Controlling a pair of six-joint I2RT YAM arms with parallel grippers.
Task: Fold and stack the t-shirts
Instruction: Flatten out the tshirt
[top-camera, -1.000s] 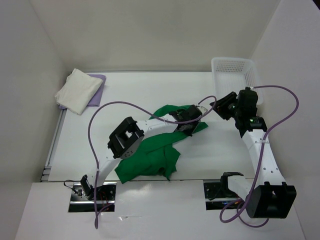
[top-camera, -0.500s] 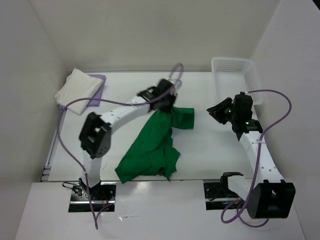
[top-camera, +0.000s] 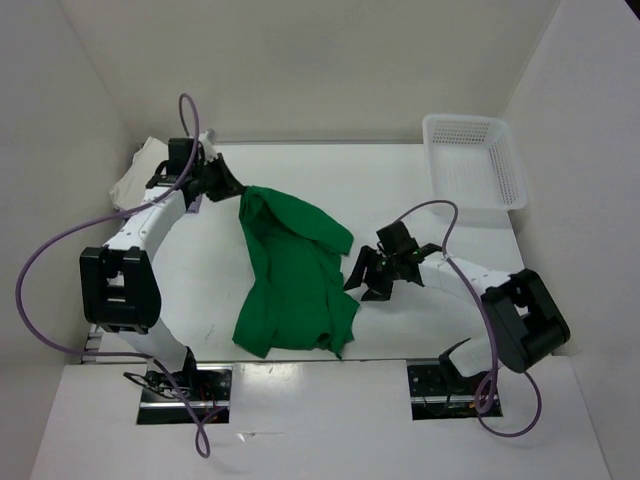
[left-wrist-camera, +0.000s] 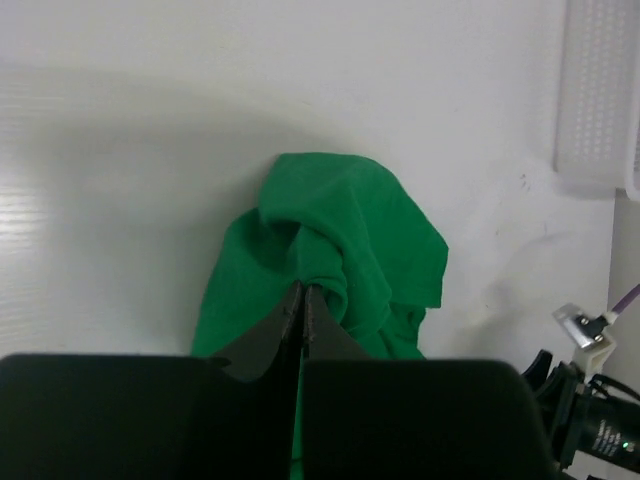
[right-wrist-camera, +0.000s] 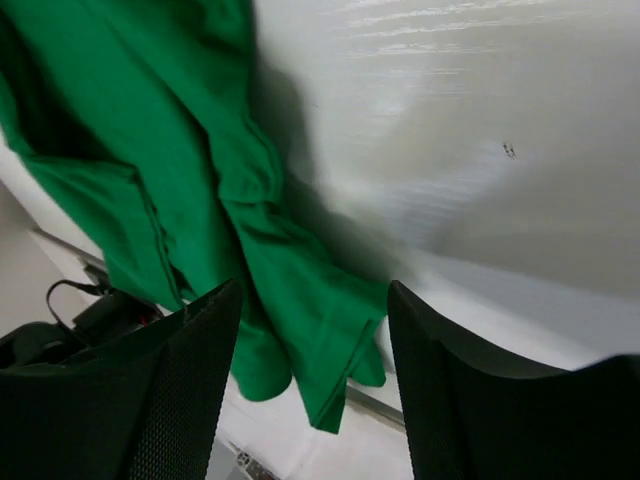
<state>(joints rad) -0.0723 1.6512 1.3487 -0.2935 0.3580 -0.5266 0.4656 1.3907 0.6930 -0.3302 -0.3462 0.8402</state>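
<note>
Left tool (top-camera: 230, 188): clamped together on a bunched corner of the green t-shirt (top-camera: 295, 270), up at the far left of the counter (top-camera: 420, 190). In its wrist view the fingers (left-wrist-camera: 275, 335) meet with cloth pinched at the tips.
Why that hold: I read it as drawing the shirt out long from one corner so I can spread it flat before any fold.
Cream t-shirt (top-camera: 135, 178): folded in the far left corner, largely behind my left arm. I cannot make out what lies under it.
Green t-shirt, position: mid-counter, running from the pinched corner toward the near edge. It is rumpled, doubled over itself and not yet flat.
Right tool (top-camera: 362, 280): fingers wide apart and holding nothing, just beside the shirt's right edge. Its wrist view shows green folds (right-wrist-camera: 180, 150) lying below the gap.
Why there: it looks placed to take a second corner, so both arms can stretch the cloth.
Basket (top-camera: 475, 160): white mesh, far right corner, well apart from the shirt and out of my way.
In the way: the overlapping folds hide the hem and sleeves, so picking a true corner is my main risk. The left arm also crowds the folded pile.
</note>
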